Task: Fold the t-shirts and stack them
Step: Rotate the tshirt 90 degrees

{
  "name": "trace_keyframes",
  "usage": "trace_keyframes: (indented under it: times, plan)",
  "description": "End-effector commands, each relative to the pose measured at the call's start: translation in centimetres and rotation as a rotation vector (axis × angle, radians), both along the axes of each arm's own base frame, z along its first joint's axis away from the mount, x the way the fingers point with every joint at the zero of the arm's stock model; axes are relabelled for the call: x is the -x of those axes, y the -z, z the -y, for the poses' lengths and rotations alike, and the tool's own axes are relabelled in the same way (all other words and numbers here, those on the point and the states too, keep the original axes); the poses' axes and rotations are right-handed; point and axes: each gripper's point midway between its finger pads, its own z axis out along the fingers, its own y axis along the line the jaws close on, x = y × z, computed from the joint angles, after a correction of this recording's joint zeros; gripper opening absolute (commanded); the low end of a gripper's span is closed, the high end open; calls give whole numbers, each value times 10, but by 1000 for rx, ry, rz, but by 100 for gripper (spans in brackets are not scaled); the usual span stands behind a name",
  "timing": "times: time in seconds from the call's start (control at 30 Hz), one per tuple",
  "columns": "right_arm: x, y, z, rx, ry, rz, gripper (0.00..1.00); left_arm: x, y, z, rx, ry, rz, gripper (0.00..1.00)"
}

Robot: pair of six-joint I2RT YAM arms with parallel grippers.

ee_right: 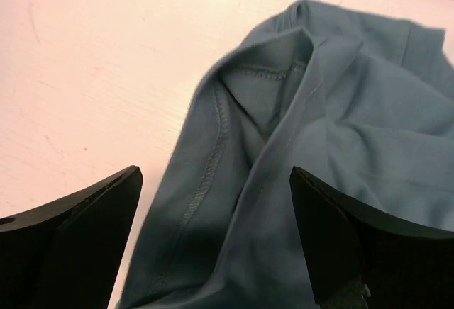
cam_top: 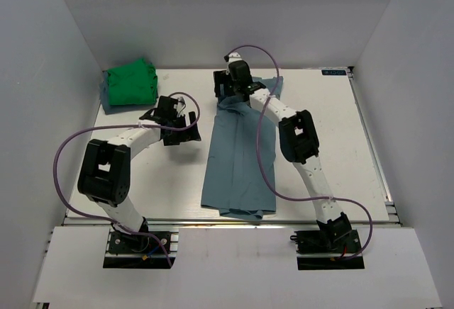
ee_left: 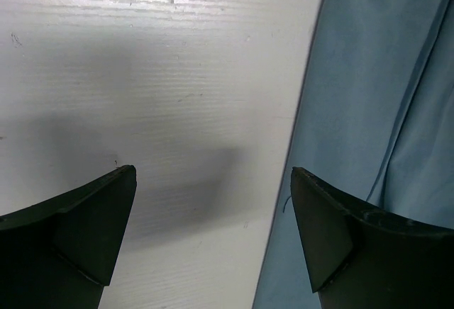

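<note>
**Q:** Which part of the task stands complete?

**A:** The bright green cotton t-shirt (cam_top: pixel 130 82) lies as a compact folded bundle at the far left corner of the white table (cam_top: pixel 333 146), and it looks finished. A blue-grey edge shows beneath it, but what that is cannot be told.

**Q:** And the large dusty blue-grey cotton t-shirt (cam_top: pixel 237 160)?

**A:** Partly folded, by judgement. It lies mid-table as a long narrow strip running from near to far. Its sides appear to be turned in, and its collar end, at the far end, is rumpled. The crosswise folds and the stacking with the green shirt are still to be done.

**Q:** How do the grippers stand?

**A:** The left gripper (ee_left: pixel 213 181) has its jaws spread wide and holds nothing. It hangs over bare table just left of the strip's left edge. The right gripper (ee_right: pixel 213 181) is likewise wide and empty. It is poised above the collar at the far end, with no cloth pinched between its fingers.
</note>
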Motion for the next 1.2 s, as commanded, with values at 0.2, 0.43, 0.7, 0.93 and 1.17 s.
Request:
trace_keyframes:
  times: [0.2, 0.43, 0.7, 0.93, 1.17]
  plan:
    - [6, -33, -23, -47, -203, 115, 90, 1, -17, 0, 28, 4, 50, 100]
    - [23, -71, -51, -40, -281, 211, 90, 9, -25, -4, 29, -10, 69, 100]
    - [49, -103, -23, -22, -242, 207, 90, 11, -37, 3, 46, 1, 104, 100]
    - [108, -84, 83, 110, 150, -6, 90, -6, -60, 32, 137, 135, 182, 100]
    - [158, -51, 118, 150, 171, -90, 90, -44, -62, 72, 176, 229, 202, 100]
